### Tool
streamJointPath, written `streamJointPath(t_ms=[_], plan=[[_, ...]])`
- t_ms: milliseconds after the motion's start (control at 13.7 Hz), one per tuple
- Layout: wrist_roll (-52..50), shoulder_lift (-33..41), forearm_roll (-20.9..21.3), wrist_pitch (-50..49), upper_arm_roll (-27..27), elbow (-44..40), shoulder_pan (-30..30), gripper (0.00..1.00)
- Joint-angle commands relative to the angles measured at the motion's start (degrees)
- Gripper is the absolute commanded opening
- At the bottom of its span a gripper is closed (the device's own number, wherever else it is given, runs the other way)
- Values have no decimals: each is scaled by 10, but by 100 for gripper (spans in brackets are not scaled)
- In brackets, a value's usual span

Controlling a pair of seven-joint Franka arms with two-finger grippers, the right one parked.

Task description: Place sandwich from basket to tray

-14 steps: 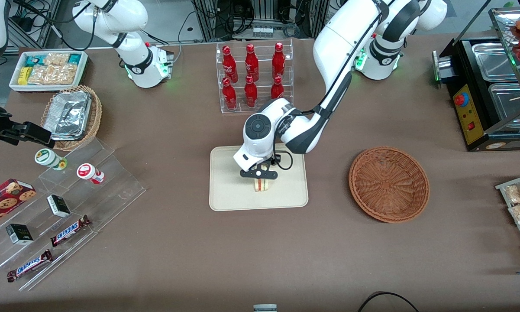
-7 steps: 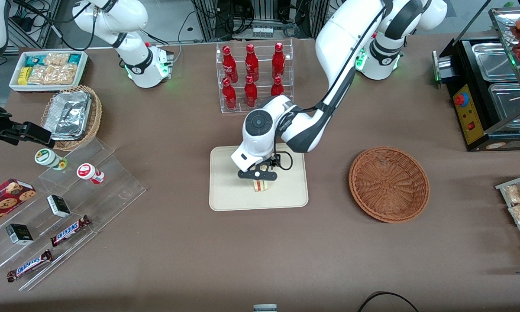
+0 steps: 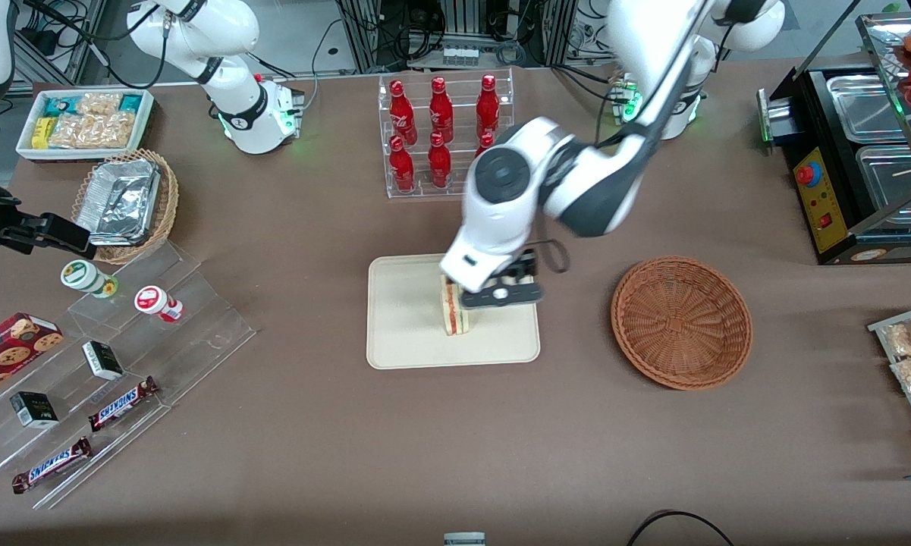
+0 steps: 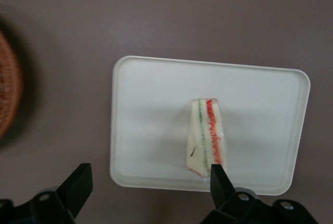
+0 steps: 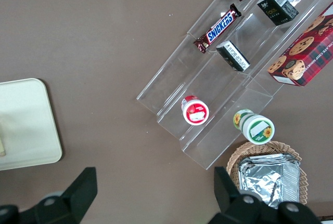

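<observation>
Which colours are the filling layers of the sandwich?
Green and red, between white bread; the sandwich shows best in the left wrist view.

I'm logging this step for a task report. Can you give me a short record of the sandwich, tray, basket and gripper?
sandwich: wrapped triangular white-bread sandwich resting on the tray
tray: flat cream rectangular tray, holds only the sandwich
basket: round reddish-brown wicker basket, empty, beside the tray toward the working arm's end
gripper: left gripper open, raised above the tray, holding nothing

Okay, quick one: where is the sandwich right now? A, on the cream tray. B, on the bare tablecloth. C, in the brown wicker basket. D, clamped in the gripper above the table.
A: the sandwich stands on the tray, while the open gripper hangs above it, holding nothing.
</observation>
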State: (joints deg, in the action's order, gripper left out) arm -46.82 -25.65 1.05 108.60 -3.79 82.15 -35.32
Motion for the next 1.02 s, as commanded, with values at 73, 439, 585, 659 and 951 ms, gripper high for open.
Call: streamJointPath(t_ms=[73, 439, 585, 659, 951], plan=[[74, 172, -1, -26, -3, 143, 72, 100], [251, 244, -1, -124, -3, 149, 194, 100], [332, 264, -4, -153, -2, 148, 247, 100], [374, 273, -6, -164, -2, 148, 275, 100], [429, 277, -2, -170, 2, 141, 332, 100]])
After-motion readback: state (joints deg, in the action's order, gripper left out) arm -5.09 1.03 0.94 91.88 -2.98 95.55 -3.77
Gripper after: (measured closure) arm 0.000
